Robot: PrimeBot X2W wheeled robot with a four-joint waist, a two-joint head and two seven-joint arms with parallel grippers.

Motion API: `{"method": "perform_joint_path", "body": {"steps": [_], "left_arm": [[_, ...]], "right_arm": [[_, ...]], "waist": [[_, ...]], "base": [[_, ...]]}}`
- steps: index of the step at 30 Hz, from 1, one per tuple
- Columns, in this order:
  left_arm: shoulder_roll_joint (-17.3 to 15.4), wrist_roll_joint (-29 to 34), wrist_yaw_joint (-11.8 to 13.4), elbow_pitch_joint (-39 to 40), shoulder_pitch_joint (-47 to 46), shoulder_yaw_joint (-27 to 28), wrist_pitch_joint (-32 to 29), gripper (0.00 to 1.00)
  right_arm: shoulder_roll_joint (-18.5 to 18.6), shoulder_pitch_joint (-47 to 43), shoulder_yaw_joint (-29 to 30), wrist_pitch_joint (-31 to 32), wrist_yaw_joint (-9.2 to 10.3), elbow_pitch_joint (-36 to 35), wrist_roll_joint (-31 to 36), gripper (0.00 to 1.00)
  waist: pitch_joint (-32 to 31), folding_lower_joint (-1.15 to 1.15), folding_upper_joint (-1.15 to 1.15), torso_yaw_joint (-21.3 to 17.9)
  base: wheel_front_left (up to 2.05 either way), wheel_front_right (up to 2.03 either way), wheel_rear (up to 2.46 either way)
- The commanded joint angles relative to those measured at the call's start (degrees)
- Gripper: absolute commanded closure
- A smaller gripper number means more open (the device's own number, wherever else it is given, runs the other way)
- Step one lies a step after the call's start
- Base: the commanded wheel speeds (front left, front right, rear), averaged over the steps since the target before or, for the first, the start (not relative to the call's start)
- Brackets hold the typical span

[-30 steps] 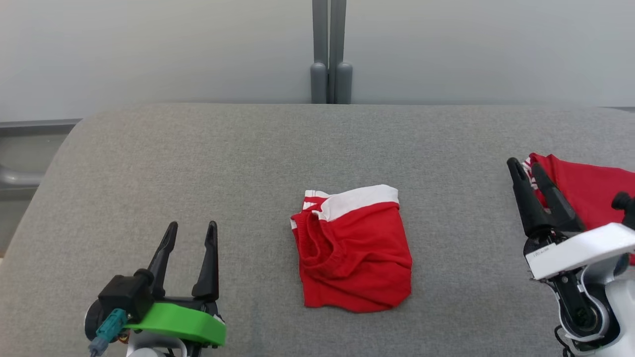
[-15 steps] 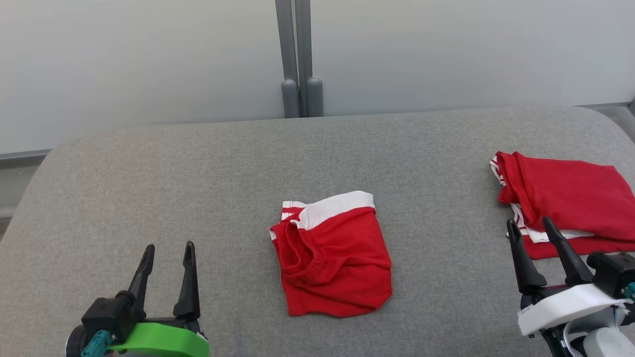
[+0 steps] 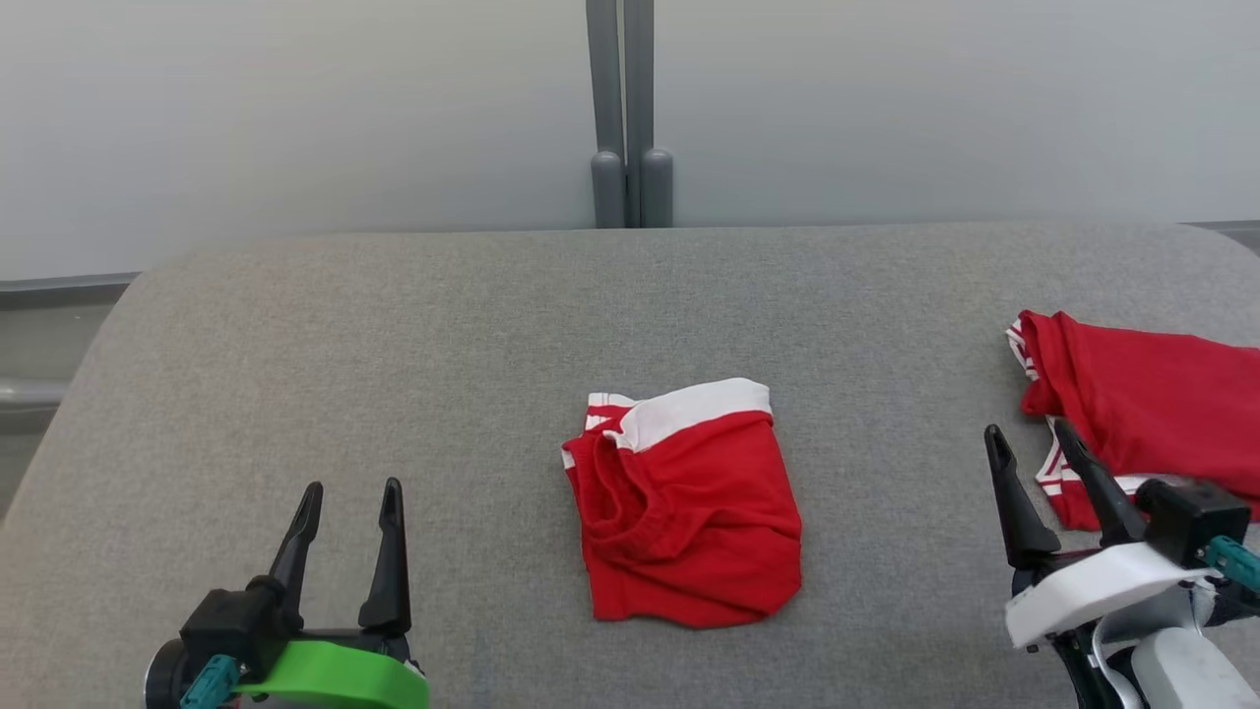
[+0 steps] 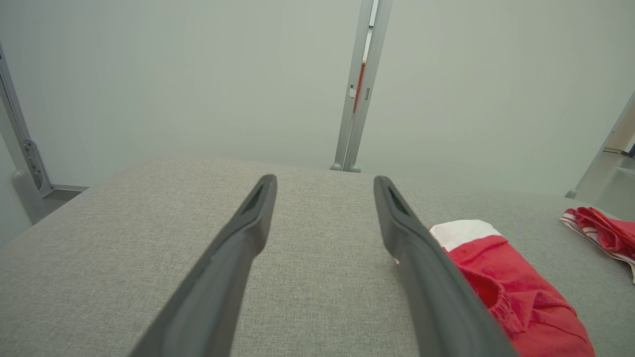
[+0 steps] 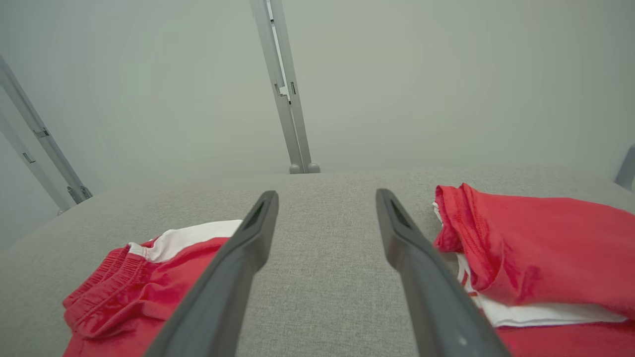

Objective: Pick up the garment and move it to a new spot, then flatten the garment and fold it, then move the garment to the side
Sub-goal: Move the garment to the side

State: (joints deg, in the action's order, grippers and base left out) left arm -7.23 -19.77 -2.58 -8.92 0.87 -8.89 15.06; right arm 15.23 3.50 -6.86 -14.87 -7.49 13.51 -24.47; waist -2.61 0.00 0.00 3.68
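Garment (image 3: 689,507) lies between left tool (image 3: 352,485) and right tool (image 3: 1027,429), touching neither | both tools spread, empty

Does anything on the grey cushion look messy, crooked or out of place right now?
Nothing spilled or damaged. The folded red garment in the middle is slightly uneven: its white band sits tilted and the waistband bunches at its left edge. The red pile at the right is looser, with striped edges poking out.
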Motion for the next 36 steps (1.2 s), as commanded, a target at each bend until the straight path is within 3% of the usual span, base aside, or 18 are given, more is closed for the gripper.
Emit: {"method": "perform_joint_path", "body": {"steps": [1,9,17,23,28,29,30,31,32,36], "left_arm": [[0.19,1.06,-0.43,0.04,-0.27,0.22,0.13,0.00],[1.04,2.33,-1.29,-0.79,-1.14,-0.83,0.13,0.00],[1.03,2.58,-2.02,-2.63,-1.79,-1.80,0.12,0.00],[1.42,2.30,-2.30,-3.22,-2.25,-2.59,0.12,0.00],[1.62,2.34,-2.20,-3.45,-2.56,-2.52,0.12,0.00],[1.57,2.42,-2.21,-3.48,-2.71,-2.49,0.12,0.00],[1.51,2.47,-2.21,-3.47,-2.81,-2.44,0.12,0.00],[1.48,2.54,-2.23,-3.50,-2.98,-2.44,0.12,0.00],[1.43,2.60,-2.26,-3.54,-3.04,-2.45,0.12,0.00],[1.21,2.63,-2.35,-3.44,-3.02,-2.27,0.12,0.00]], "right_arm": [[-0.05,1.53,-0.60,0.69,0.00,0.89,-0.15,0.00],[-3.65,10.22,-4.45,12.00,0.00,10.24,-2.98,0.00],[-4.35,16.83,-6.05,25.96,0.03,22.41,-6.55,0.00],[-5.18,19.16,-1.91,33.14,0.03,31.32,-6.25,0.00],[-6.63,20.18,-0.50,34.75,0.03,34.09,-4.76,0.00],[-6.94,20.28,-0.52,34.15,0.03,33.87,-4.78,0.10],[-7.11,20.45,-0.63,33.72,0.03,33.53,-4.93,0.39],[-7.23,20.64,-0.88,32.94,0.03,33.00,-5.19,0.82],[-7.29,20.74,-1.00,32.50,0.03,32.71,-5.46,1.00],[-7.08,21.76,-2.31,30.45,0.03,30.68,-6.88,1.00]], "waist": [[0.24,0.00,0.00,1.45],[0.36,0.00,0.00,8.39],[0.85,0.00,0.00,14.65],[2.56,0.00,0.00,16.47],[3.56,0.00,0.00,16.30],[3.70,0.00,0.00,15.98],[3.76,0.00,0.00,15.66],[3.77,0.00,0.00,15.29],[3.71,0.00,0.00,15.00],[3.32,0.00,0.00,12.14]], "base": [[0.00,0.00,0.00],[0.00,0.00,0.00],[0.00,0.00,0.00],[0.00,0.00,0.00],[0.00,0.00,0.00],[0.00,0.00,0.00],[0.00,0.00,0.00],[0.00,0.00,0.00],[0.00,0.00,0.00],[0.00,0.00,0.00]]}}
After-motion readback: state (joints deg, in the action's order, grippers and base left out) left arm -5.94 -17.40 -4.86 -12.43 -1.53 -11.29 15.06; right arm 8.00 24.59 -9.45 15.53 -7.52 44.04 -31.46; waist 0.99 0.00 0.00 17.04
